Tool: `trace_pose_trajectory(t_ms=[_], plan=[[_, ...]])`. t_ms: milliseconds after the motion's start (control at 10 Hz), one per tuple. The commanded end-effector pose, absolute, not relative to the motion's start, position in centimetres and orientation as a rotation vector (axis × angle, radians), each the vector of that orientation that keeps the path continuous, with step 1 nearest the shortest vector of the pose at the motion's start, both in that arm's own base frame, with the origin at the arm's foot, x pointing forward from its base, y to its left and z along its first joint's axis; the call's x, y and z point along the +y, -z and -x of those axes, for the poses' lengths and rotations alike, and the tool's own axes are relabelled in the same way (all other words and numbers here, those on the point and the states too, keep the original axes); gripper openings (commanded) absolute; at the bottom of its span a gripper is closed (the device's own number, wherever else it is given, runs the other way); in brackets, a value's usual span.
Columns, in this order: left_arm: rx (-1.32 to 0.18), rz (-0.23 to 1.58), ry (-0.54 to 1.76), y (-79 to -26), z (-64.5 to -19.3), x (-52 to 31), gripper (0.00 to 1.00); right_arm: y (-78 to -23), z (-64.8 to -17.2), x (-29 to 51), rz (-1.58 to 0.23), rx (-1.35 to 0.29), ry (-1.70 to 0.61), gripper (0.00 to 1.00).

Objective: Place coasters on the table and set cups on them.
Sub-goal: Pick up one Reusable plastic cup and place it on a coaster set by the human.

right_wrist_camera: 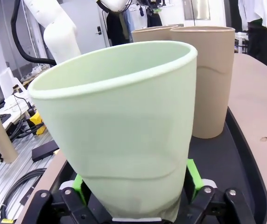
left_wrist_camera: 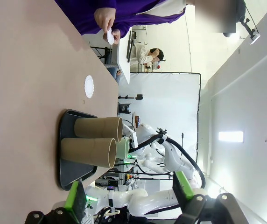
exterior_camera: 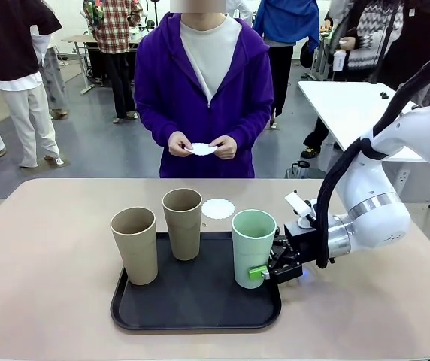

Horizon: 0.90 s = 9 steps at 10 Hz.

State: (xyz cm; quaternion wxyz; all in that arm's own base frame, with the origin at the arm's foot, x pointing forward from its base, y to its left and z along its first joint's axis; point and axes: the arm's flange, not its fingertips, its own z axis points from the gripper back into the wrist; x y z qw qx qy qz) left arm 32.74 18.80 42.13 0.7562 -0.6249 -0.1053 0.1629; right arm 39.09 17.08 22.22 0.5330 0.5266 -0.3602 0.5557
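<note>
The pale mint green cup stands at the right end of the black tray. My right gripper grips it low down, a green pad pressed on each side. Two beige-brown cups stand on the tray's left half, also seen in the left wrist view. One white coaster lies on the table just behind the tray. The person holds another coaster in both hands. My left gripper hangs open, off to the side of the tray.
The person in a purple hoodie stands at the far edge of the table. A white table stands behind on the right. My right arm's elbow hovers over the table's right part. Bare tabletop lies left of and in front of the tray.
</note>
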Motion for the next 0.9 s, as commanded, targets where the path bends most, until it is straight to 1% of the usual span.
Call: trace_pose_trajectory(t_ms=[0,100,200,300,500,700,800], plan=[[-0.24,1.373,-0.342,-42.2,-32.7,18.9,1.0,-21.7,-39.6,17.8,-1.229,-0.911,-1.33,0.41],[-0.24,1.373,-0.342,-42.2,-32.7,18.9,1.0,-22.0,-39.5,17.6,-1.224,-0.927,-1.323,0.0],[-0.24,1.373,-0.342,-42.2,-32.7,18.9,1.0,-22.4,-39.3,17.3,-1.219,-0.944,-1.319,0.36],[-0.24,1.373,-0.342,-42.2,-32.7,18.9,1.0,-23.3,-38.7,17.2,-1.221,-0.969,-1.303,0.0],[-0.24,1.373,-0.342,-42.2,-32.7,18.9,1.0,-28.2,-37.1,17.7,-1.219,-0.915,-1.226,0.0],[-0.24,1.373,-0.342,-42.2,-32.7,18.9,1.0,-35.0,-36.0,19.1,-1.2,-0.888,-1.24,0.0],[-0.24,1.373,-0.342,-42.2,-32.7,18.9,1.0,-38.2,-35.8,20.0,-1.161,-0.872,-1.252,0.0]])
